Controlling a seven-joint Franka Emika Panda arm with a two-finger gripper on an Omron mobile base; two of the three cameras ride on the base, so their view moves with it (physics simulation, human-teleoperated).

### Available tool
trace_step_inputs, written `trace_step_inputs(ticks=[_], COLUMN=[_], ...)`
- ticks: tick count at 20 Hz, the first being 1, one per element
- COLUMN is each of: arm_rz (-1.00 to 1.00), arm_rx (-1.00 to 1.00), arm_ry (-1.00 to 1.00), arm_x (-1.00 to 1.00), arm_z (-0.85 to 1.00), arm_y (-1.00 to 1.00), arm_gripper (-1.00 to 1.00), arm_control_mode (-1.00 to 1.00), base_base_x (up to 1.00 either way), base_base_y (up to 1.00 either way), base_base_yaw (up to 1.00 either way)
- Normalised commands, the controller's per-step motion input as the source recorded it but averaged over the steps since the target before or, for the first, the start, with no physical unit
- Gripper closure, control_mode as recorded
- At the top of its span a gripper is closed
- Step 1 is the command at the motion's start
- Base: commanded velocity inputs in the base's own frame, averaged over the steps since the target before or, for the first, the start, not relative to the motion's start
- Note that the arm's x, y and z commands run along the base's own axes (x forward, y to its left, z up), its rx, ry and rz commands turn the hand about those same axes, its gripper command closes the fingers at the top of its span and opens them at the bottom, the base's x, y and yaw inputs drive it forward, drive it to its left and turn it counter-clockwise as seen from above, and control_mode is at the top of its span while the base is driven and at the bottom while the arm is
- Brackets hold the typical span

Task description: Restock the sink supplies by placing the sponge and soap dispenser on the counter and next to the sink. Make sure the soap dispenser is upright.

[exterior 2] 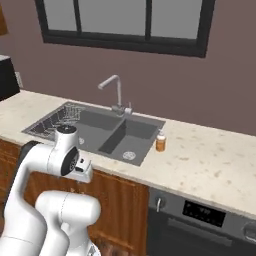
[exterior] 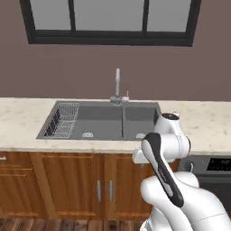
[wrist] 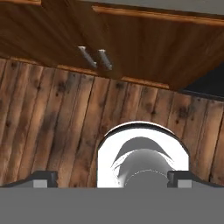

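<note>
Standing upright on the counter (exterior 2: 210, 155) at the sink's (exterior 2: 100, 131) right rim: soap dispenser (exterior 2: 160, 141). Gripper (wrist: 112, 178) spread wide, empty, pointing at wooden floor (wrist: 52, 122).

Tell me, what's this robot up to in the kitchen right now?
It is restocking the sink area and holds nothing at this moment. Its gripper is open and pointed down at the wooden floor in front of the cabinet doors. The soap dispenser already stands upright on the counter, just right of the sink. A dish rack sits in the sink's left basin.
</note>
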Motion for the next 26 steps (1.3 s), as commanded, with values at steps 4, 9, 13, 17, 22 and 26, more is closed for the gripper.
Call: trace_step_inputs(ticks=[4,9,13,17,22,26], arm_rz=[0.0,0.0,0.0,0.0,0.0,0.0], arm_rx=[0.0,0.0,0.0,0.0,0.0,0.0], arm_ry=[0.0,0.0,0.0,0.0,0.0,0.0], arm_x=[0.0,0.0,0.0,0.0,0.0,0.0], arm_z=[0.0,0.0,0.0,0.0,0.0,0.0], arm_y=[0.0,0.0,0.0,0.0,0.0,0.0], arm_gripper=[-1.0,-1.0,-1.0,-1.0,-1.0,-1.0], arm_control_mode=[1.0,1.0,1.0,1.0,1.0,1.0], base_base_x=[0.0,0.0,0.02,0.44,0.5,-0.17], base_base_y=[0.76,0.67,0.56,0.11,0.0,0.0], base_base_yaw=[0.75,0.77,0.77,0.75,0.75,0.74])
